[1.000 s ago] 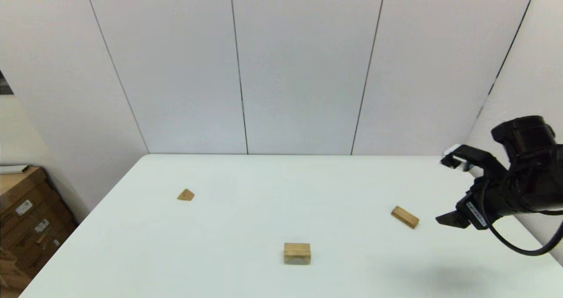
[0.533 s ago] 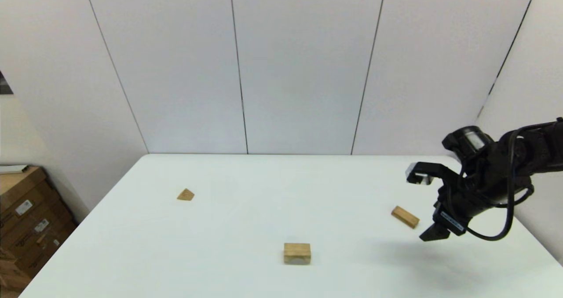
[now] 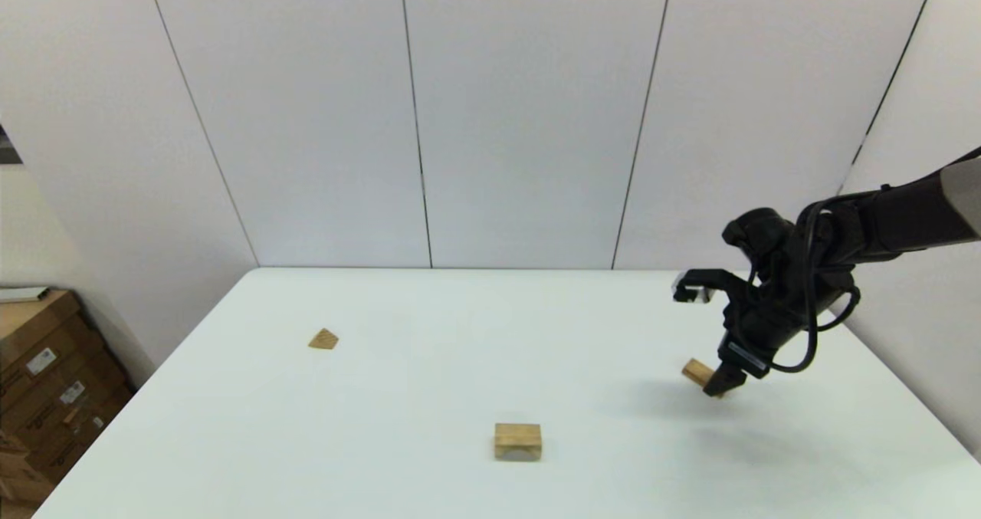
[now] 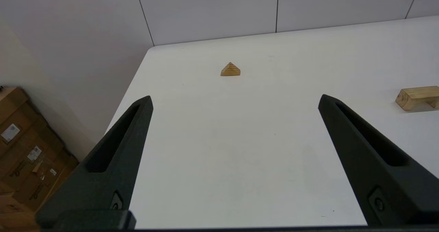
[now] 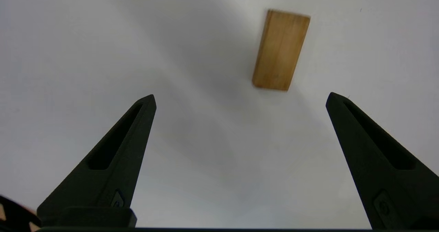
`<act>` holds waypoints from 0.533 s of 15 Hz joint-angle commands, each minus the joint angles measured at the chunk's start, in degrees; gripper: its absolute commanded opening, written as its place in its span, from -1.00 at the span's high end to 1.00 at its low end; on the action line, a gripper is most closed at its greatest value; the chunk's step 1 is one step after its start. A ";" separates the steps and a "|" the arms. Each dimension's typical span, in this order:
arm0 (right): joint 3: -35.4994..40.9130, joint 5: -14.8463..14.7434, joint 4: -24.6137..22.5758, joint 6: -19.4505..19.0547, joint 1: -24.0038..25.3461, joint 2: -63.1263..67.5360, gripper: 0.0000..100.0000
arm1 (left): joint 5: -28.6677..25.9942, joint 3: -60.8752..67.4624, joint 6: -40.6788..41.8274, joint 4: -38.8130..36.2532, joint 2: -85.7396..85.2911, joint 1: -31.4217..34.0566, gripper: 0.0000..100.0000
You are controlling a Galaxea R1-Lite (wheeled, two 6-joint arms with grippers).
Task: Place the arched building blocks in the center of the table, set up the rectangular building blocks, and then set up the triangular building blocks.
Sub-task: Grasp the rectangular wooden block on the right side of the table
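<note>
**Right gripper above the rectangular block, fingers wide**

Fingers (image 5: 123, 149) of the right gripper (image 5: 240, 98) stand wide apart and hold nothing; the rectangular building blocks (image 5: 281, 49) lie flat on the white surface beyond the fingertips, not between them. Seen from the head camera, the right gripper (image 3: 703, 336) hangs over the table's right side, one finger reaching toward the far edge, the other dipping in front of the block's near end and covering it.

Largest to smallest:

- the table (image 3: 429, 381): white, matte, carrying all three blocks well apart from each other.
- Cardboard boxes (image 3: 46, 381) stacked on the floor off the table's left side. White labels are stuck on them; their print cannot be read.
- Right arm: black, cable looped beside the wrist. A small white label sits on the lower finger mount; text unreadable.
- Left gripper (image 4: 235, 100): fingers spread wide, empty, out of the head view. Its wrist camera looks across the left part of the table.
- the arched building blocks (image 3: 518, 441): near the front middle of the table, standing on its two legs, arch opening toward the robot, long axis running left to right.
- Rectangular block (image 3: 696, 371): right side of the table, lying on a broad face, long axis slanting from far-left to near-right. No marks on it, only lengthwise grain.
- the triangular building blocks (image 3: 323, 339): left side, farther back, resting on a flat face with the apex upward, striped grain showing.
</note>
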 commanded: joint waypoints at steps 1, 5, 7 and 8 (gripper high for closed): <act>-5.42 -0.46 0.46 -0.22 0.03 6.80 -1.00 | 0.00 0.00 0.06 0.02 0.09 0.00 -1.00; -8.67 -2.31 0.29 -0.13 -0.14 11.46 -1.00 | 0.00 0.00 0.06 0.02 0.09 0.00 -1.00; -10.17 -3.19 0.29 -0.22 -0.41 12.95 -1.00 | 0.00 0.00 0.06 0.02 0.09 0.00 -1.00; -10.52 -3.28 0.20 -0.22 -0.58 13.31 -1.00 | 0.00 0.00 0.06 0.02 0.09 0.00 -1.00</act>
